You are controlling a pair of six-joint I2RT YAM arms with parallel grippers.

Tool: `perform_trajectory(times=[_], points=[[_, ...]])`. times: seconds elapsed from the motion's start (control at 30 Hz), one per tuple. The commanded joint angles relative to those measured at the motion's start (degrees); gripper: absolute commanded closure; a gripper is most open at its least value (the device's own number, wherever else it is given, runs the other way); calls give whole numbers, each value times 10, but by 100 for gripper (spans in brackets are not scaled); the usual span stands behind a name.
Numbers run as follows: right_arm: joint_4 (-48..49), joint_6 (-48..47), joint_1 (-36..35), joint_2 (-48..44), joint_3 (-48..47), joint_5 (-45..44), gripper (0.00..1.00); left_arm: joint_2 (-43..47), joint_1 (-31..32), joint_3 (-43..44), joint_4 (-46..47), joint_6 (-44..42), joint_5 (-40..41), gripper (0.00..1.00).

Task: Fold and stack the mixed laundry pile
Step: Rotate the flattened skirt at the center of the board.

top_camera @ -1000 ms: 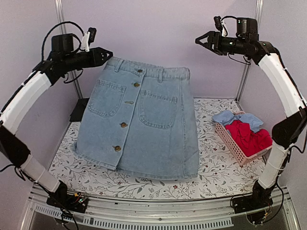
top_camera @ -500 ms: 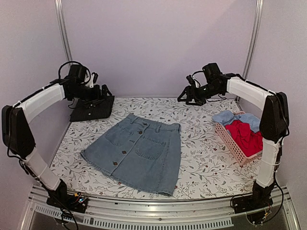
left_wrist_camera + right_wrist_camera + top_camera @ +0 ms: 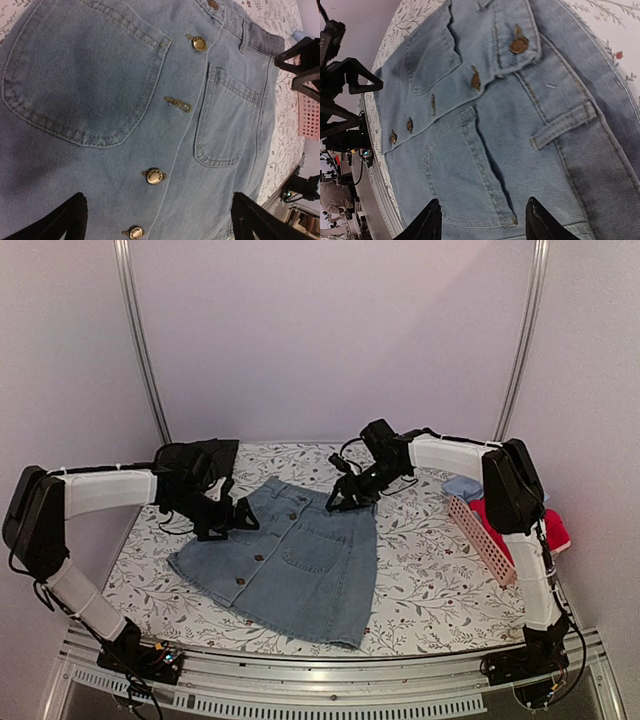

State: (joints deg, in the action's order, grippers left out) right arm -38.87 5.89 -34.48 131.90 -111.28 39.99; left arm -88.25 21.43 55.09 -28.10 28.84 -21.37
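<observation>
We see the left tool gaping wide and the right tool parted, both empty above the denim skirt.

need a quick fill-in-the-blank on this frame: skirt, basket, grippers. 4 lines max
1. The denim skirt lies ____ on the table, button side up.
2. The pink basket stands on the ____ arm's side.
3. In the basket, the red garment lies beside a pale ____ one.
4. The left gripper is above the skirt's left side and the right gripper above its waistband end, both with jaws ____.

Missing words: flat; right; blue; open.
</observation>
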Motion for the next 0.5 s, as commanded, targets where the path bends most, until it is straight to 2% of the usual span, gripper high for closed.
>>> perform_trajectory(times=[0.0, 0.13, 0.27, 0.33, 0.47], points=[[-30, -23, 38, 44, 10, -25, 45, -55, 18, -6, 17, 41, 2, 0], [-34, -33, 57, 43, 68, -76, 48, -142, 36, 42, -28, 40, 62, 0], [-24, -40, 58, 13, 167, -88, 50, -249, 37, 149, -63, 3, 113, 0], [-11, -34, 58, -10, 230, -84, 50, -320, 36, 238, -96, -24, 134, 0], [58, 15, 40, -110, 389, -37, 49, -497, 36, 492, -164, -77, 146, 0]])
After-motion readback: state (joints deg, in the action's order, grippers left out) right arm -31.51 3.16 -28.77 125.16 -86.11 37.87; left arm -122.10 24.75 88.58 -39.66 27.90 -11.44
